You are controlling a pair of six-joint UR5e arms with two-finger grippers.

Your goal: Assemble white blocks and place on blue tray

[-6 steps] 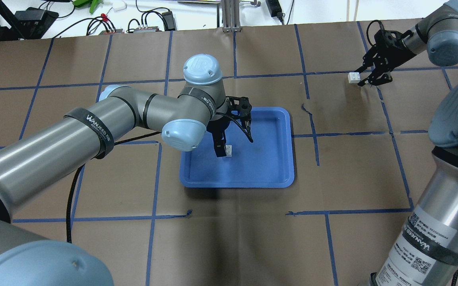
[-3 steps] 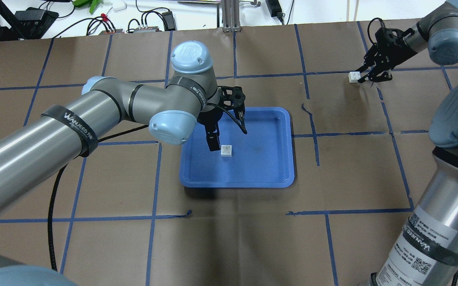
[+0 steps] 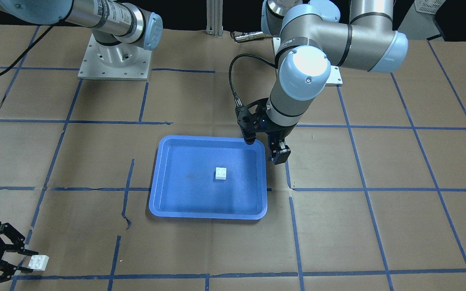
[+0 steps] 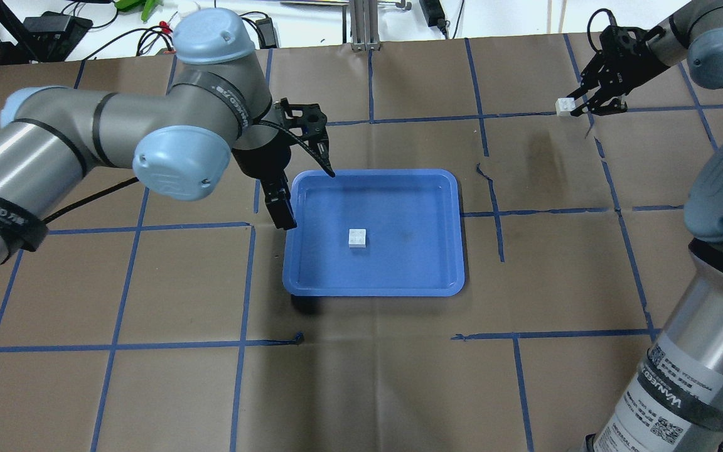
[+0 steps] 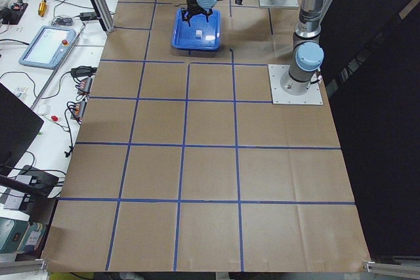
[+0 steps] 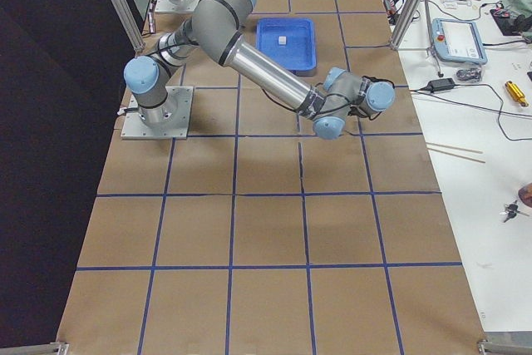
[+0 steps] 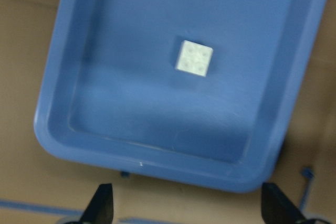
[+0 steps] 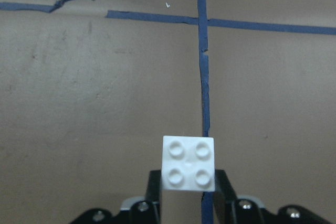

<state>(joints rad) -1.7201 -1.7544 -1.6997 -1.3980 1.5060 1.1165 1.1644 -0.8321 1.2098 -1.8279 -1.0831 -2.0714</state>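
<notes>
One white block [image 4: 356, 238] lies studs up inside the blue tray [image 4: 374, 290]; it also shows in the front view [image 3: 221, 173] and the left wrist view [image 7: 193, 59]. My left gripper [image 4: 305, 188] is open and empty. It hangs over the tray's far left corner, apart from that block, and shows in the front view [image 3: 264, 147] too. My right gripper [image 4: 578, 103] is shut on the second white block [image 4: 565, 106] at the far right of the table. The right wrist view shows that block [image 8: 188, 162] between the fingers [image 8: 153, 182], held above the paper.
Brown paper with a blue tape grid covers the table [image 4: 361, 376]. Cables and electronics [image 4: 148, 31] lie beyond the far edge. The tray's rim also shows in the front view [image 3: 206, 214]. An aluminium post [image 4: 364, 25] stands at the far middle.
My left gripper has drawn back to the left and far side, leaving the block lying on the tray. My right gripper has risen a little with its block.
</notes>
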